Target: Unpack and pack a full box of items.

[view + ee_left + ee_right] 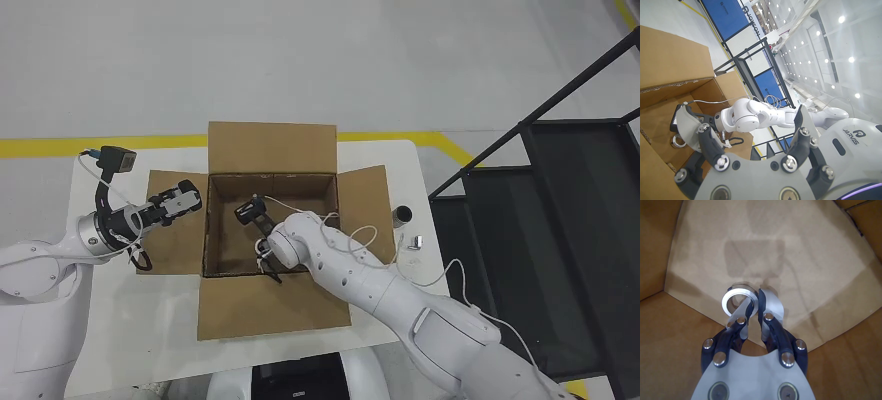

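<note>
Counter (385, 165), white and rectangular, carries everything we work with. On its middle stands the cardboard box (270, 148), with all four flaps folded outward and the inside open from above. Our right arm (345, 268) lies across the near right corner of the rim, its wrist down inside. Our left tool (183, 200) hangs above the left-hand flap, outside the box, its jaws spread wide and holding nothing. Our right tool (754, 307) sits low inside, near the cardboard floor, and is clamped on the metal ring (740, 291). One finger passes through the hole and the other presses on the outside of the band, so the wall is pinched between them. We cannot tell whether the ring rests on the floor or hangs just off it. Out on the counter, just beside the right-hand flap, two small pieces stand close together: a dark round part (403, 214) and a smaller shiny part (417, 241).

We judge that we are in the unpacking half, with the ring as the piece being taken out. The next move calls for a straight lift, so that ring and wrist pass the walls and rim. After that comes a carry over the right-hand flap to a bare spot of counter near the two small pieces, without knocking them. The grip takes only one side of the band, so the ring may swing or slip. A slow rise would suit it.
</note>
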